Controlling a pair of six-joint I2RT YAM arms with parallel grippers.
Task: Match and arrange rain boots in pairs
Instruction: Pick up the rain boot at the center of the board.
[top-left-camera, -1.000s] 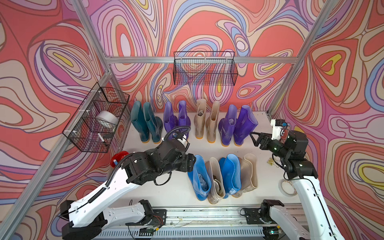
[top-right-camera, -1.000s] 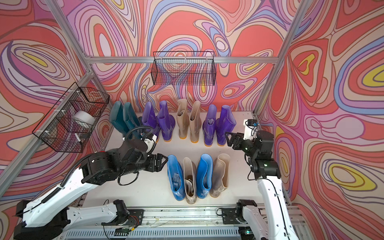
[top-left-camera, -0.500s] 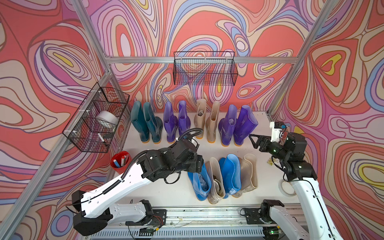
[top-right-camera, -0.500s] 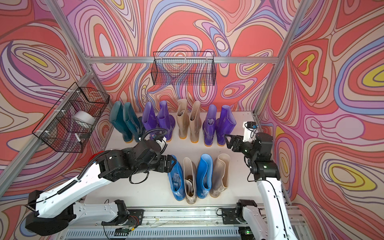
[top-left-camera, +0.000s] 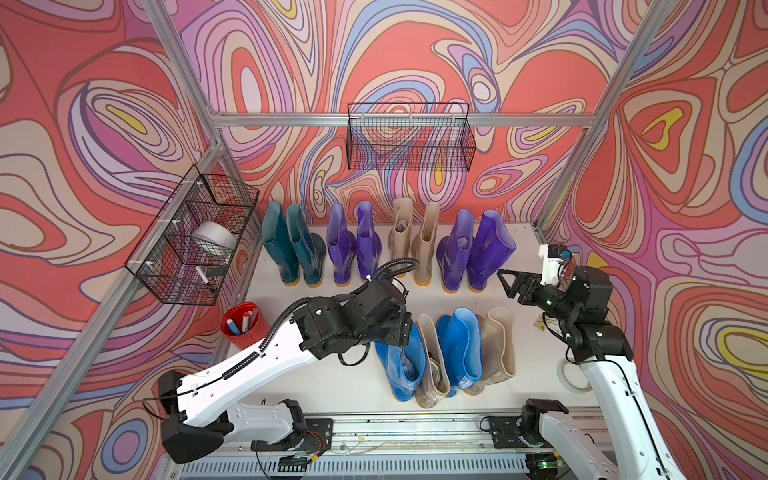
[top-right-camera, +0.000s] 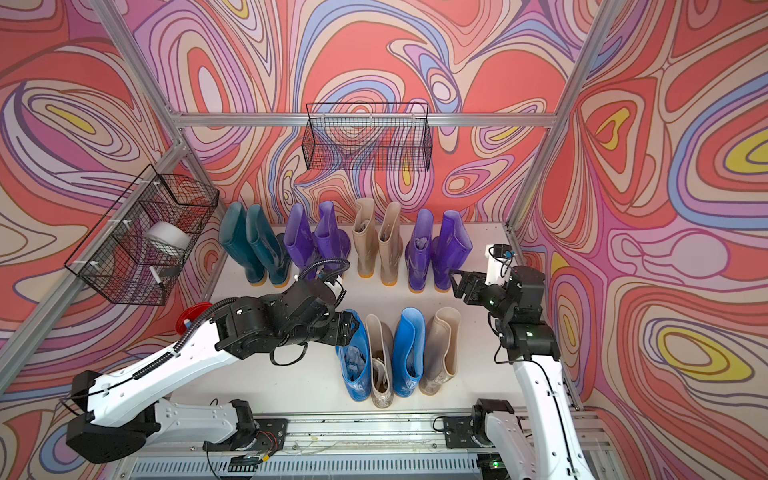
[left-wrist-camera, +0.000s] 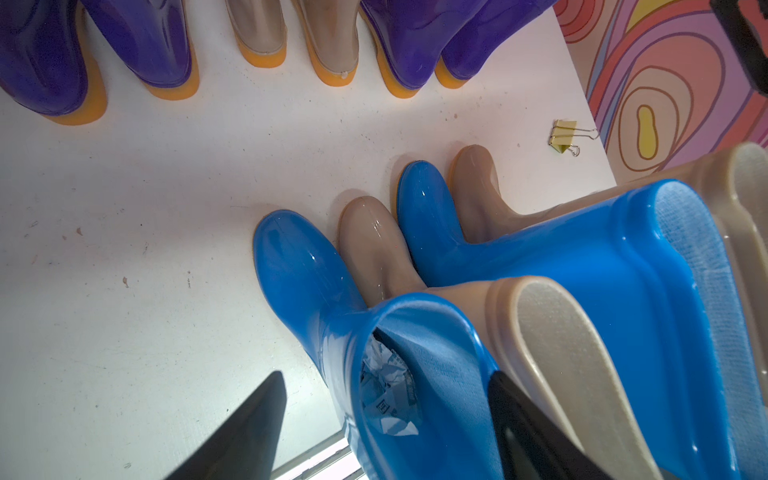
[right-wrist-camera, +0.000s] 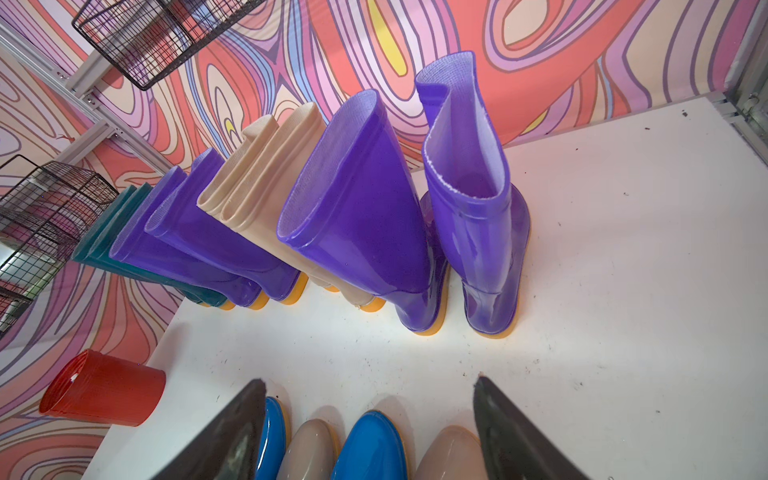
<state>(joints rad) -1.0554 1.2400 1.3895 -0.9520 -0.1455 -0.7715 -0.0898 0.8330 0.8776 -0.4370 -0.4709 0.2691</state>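
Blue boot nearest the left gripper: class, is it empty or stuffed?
Stuffed: the blue boot has crumpled paper showing inside its open top.

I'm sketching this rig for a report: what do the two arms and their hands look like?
Both the left arm and right arm have long white links and black joint housings. A black ribbed cable conduit runs along the left arm. A white camera block sits on the right wrist. The left hand and right hand have black tapering fingers.

Glossy, smooth rain boots (left-wrist-camera: 299, 266) with woven cloth lining (left-wrist-camera: 685, 257), crumpled paper (left-wrist-camera: 384, 384) in one, on matt scuffed white tabletop (left-wrist-camera: 145, 199)
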